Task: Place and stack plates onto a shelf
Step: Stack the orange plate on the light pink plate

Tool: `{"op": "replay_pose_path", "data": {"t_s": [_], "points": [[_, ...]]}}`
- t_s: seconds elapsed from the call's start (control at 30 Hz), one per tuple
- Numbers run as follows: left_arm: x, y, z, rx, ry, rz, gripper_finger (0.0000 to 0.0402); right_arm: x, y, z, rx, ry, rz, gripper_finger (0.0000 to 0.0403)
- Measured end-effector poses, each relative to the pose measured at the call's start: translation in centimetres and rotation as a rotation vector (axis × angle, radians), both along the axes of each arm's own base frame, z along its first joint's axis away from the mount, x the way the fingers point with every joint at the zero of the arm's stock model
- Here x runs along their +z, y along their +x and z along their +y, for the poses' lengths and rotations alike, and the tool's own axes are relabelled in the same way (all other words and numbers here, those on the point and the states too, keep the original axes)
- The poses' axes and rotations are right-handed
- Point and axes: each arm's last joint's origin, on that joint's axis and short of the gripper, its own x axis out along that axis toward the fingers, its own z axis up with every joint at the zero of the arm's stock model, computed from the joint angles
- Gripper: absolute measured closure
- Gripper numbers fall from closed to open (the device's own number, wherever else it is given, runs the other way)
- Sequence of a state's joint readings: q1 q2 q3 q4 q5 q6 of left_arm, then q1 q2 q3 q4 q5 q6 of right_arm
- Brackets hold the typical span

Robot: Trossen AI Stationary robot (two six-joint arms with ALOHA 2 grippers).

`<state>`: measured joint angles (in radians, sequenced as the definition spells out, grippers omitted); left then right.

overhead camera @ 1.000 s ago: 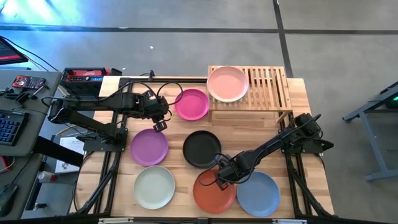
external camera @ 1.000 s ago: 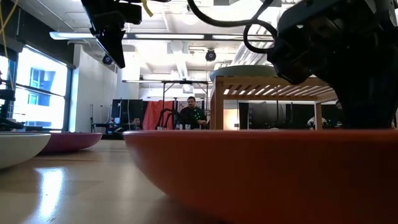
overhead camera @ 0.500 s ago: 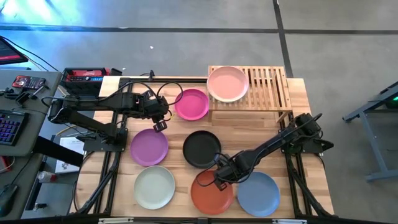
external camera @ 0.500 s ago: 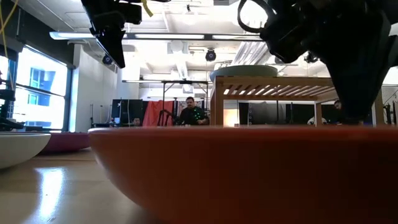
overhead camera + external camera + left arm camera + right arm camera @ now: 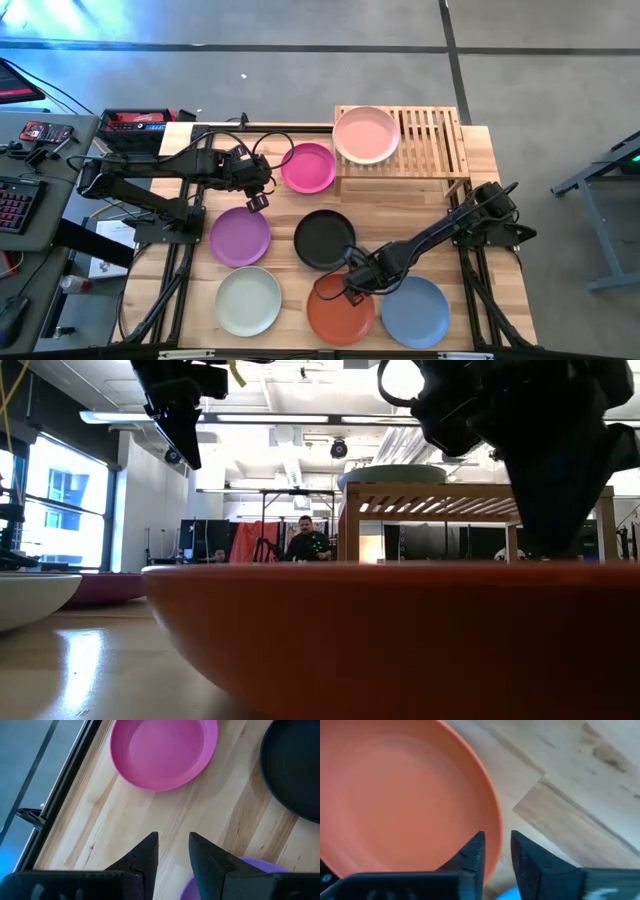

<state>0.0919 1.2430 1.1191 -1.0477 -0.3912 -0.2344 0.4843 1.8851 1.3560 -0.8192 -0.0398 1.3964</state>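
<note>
The orange-red plate lies at the table's near edge, between the pale sage green plate and the blue plate. My right gripper is opening at its far right rim. The pale pink plate sits on the left half of the bamboo shelf. The magenta, purple and black plates lie flat on the table. My left gripper hovers between the magenta and purple plates, its fingers a narrow gap apart. The pale sage green plate is in view. My right gripper straddles the orange-red plate's rim at its far right side, one finger inside the plate and one outside. The fingers come from above, slanting in from the table's right. The plate's underside looks to be resting on the table.
The shelf's right half is bare slats. The blue plate lies close by the right gripper's near right side, and the black plate is just beyond it. A keyboard and devices sit left of the table. People are in the room behind.
The right gripper has moved slightly toward the table's left, and the orange-red plate has slid the same way along the table, away from the blue plate. In the last half second the plate has stayed still, while the gripper has risen slightly and begun to open.
</note>
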Motion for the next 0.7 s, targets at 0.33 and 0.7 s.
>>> {"op": "replay_pose_path", "data": {"t_s": [0.33,0.7], "points": [[0.0,0.0,0.0,0.000,0.000,0.001,0.0302,-1.3,-0.4,-0.3,-0.026,-0.031,0.001,0.0289],[0.0,0.0,0.0,0.000,0.000,0.000,0.0302,-1.9,-0.1,-0.2,-0.024,-0.016,-0.022,0.0290]]}}
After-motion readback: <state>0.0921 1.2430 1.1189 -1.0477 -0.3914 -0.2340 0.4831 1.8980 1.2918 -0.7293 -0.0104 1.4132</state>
